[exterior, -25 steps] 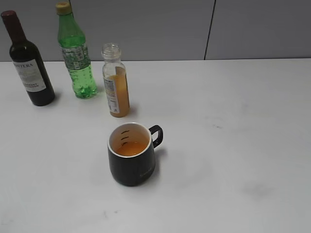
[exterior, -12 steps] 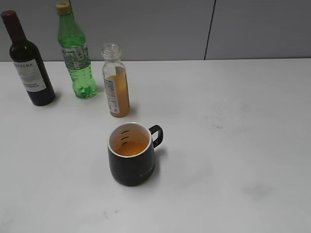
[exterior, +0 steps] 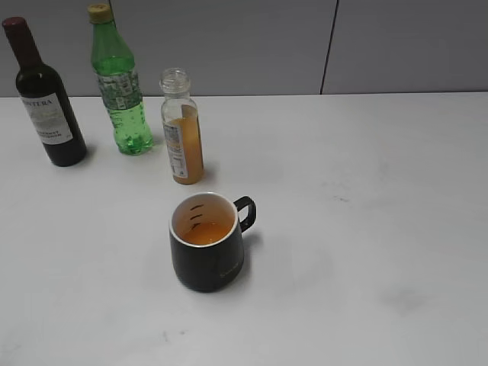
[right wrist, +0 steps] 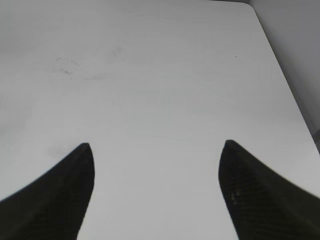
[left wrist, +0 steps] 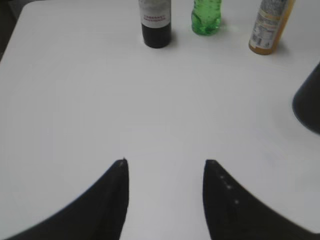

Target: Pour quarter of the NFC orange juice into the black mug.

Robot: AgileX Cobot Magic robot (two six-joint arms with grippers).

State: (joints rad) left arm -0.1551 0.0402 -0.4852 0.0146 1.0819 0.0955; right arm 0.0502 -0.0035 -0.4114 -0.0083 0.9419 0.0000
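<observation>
The NFC orange juice bottle [exterior: 181, 133] stands upright and capless on the white table, with orange liquid up to about its shoulder. It also shows at the top right of the left wrist view [left wrist: 268, 27]. The black mug [exterior: 207, 242] stands in front of it, handle to the right, with orange juice inside; its dark side shows at the right edge of the left wrist view [left wrist: 309, 100]. My left gripper [left wrist: 165, 162] is open and empty over bare table, well short of the bottles. My right gripper [right wrist: 156, 145] is open and empty over bare table. Neither gripper shows in the exterior view.
A dark wine bottle [exterior: 44, 99] and a green plastic bottle with a yellow cap [exterior: 119, 84] stand at the back left, left of the juice bottle. The white table [exterior: 366, 191] runs to a grey wall behind. The table's right edge [right wrist: 287, 85] shows in the right wrist view.
</observation>
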